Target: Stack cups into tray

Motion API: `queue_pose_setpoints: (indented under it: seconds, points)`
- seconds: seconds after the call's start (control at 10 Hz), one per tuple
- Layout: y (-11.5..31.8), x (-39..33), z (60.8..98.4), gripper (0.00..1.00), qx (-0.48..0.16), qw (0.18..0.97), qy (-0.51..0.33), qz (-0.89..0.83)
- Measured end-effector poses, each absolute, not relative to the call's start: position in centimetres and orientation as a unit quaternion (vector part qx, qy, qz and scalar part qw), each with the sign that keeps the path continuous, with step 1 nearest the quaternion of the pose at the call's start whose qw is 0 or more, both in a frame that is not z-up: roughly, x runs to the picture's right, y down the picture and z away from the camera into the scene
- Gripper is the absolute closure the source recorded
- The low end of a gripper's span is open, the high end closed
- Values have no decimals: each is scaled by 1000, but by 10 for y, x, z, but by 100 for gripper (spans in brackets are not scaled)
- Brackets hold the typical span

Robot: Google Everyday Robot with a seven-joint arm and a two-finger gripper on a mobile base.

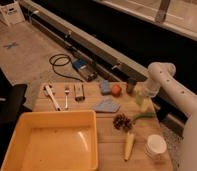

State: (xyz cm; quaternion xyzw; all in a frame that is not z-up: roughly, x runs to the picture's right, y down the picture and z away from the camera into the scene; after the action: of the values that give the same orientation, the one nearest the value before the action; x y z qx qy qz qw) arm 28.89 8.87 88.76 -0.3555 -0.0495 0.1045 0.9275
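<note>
Found gripper [142, 91] at green cup [140, 100], 2 o'clock on worktop [110, 155], likely lined up for pickup; couldn't tell if apart or clamped. Saw brown cup [130, 86] at its 10 o'clock, white cup [155, 145] at 5 o'clock. Noted tray [52, 114] at 7 o'clock, no cups inside.

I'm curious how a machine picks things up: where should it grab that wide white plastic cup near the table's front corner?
Probably by its rim, coming straight down from above: the wide white plastic cup stands upright, mouth up, apart from its neighbours, so one wall is free to pinch. The gripper is farther back, at the pale translucent green cup.
</note>
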Motion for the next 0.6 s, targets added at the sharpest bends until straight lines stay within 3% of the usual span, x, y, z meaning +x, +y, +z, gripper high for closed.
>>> queue_pose_setpoints:
  seconds: [0.4, 0.6]
  points:
    - [87, 294, 901, 85, -356, 926, -51, 119]
    - [86, 295, 899, 99, -348, 927, -57, 129]
